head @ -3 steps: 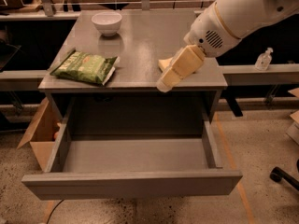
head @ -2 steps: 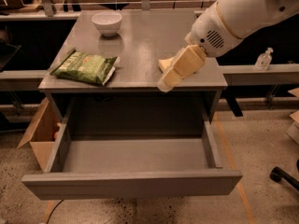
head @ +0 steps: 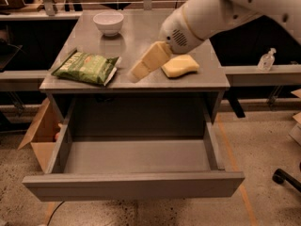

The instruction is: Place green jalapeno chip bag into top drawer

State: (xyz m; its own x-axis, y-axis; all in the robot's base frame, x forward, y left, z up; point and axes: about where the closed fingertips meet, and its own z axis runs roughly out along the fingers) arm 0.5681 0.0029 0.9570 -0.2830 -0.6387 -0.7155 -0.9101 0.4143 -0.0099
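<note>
The green jalapeno chip bag [head: 87, 68] lies flat on the left front part of the grey table [head: 141, 29]. The top drawer [head: 136, 157] is pulled wide open below the table, and its grey interior holds nothing. My gripper [head: 136, 72] hangs from the white arm [head: 225, 13] above the middle of the table front, to the right of the bag and apart from it. It holds nothing I can see.
A yellow sponge [head: 179, 66] lies on the table just right of the gripper. A white bowl [head: 108, 22] stands at the table's back left. A cardboard box [head: 40, 135] sits on the floor left of the drawer. A small bottle [head: 266, 60] stands at the right.
The arm has swung left across the table, from over the yellow sponge toward the chip bag. The sponge now shows uncovered. The bag and the drawer have not moved.
</note>
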